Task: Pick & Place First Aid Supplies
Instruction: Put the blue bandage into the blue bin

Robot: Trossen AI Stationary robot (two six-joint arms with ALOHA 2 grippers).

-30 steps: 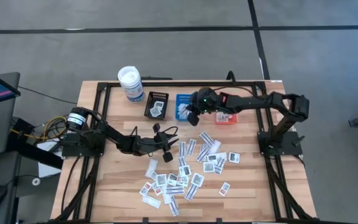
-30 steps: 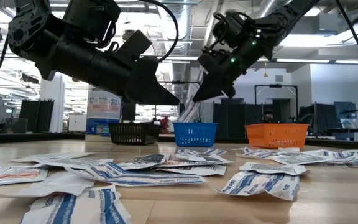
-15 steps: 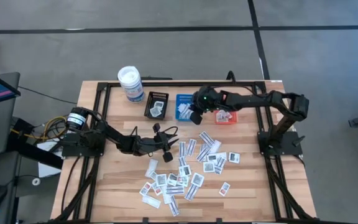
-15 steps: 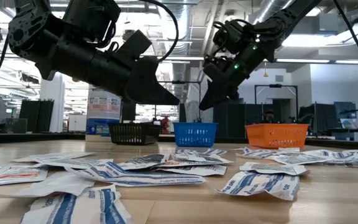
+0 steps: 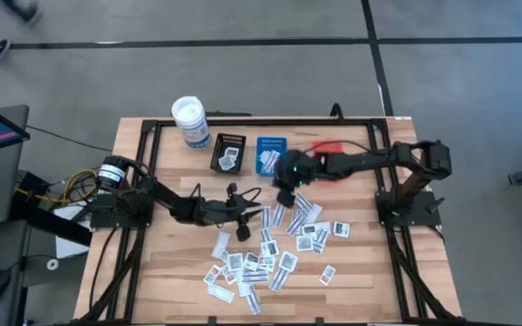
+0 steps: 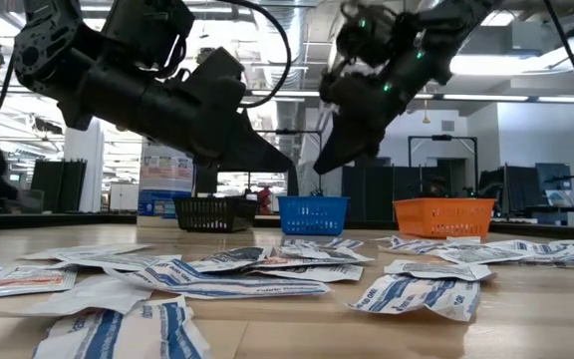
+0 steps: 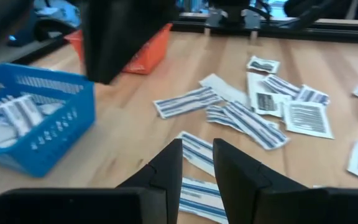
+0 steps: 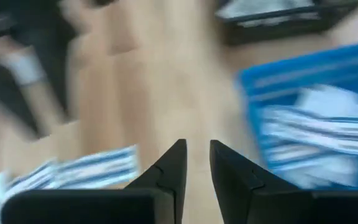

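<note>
right gripper point(image 8: 196, 163) nearly closed, empty; packets point(image 8: 73, 171) blurred

Both arms are dark, near-black, built from chunky jointed segments. The left arm point(image 5: 166, 205) has a round silver-faced motor housing with a black centre at its base end, where yellow and orange cables bundle out. Thin black cables loop over its wrist just behind the left tool point(image 7: 196, 168), whose two fingers are matte black, wedge-shaped and tapering to blunt tips. The right arm point(image 5: 370, 161) carries small green indicator lights just behind the right tool point(image 8: 194, 163), whose fingers are the same matte black wedges. A black cable also arcs above the left arm's forearm.
</note>
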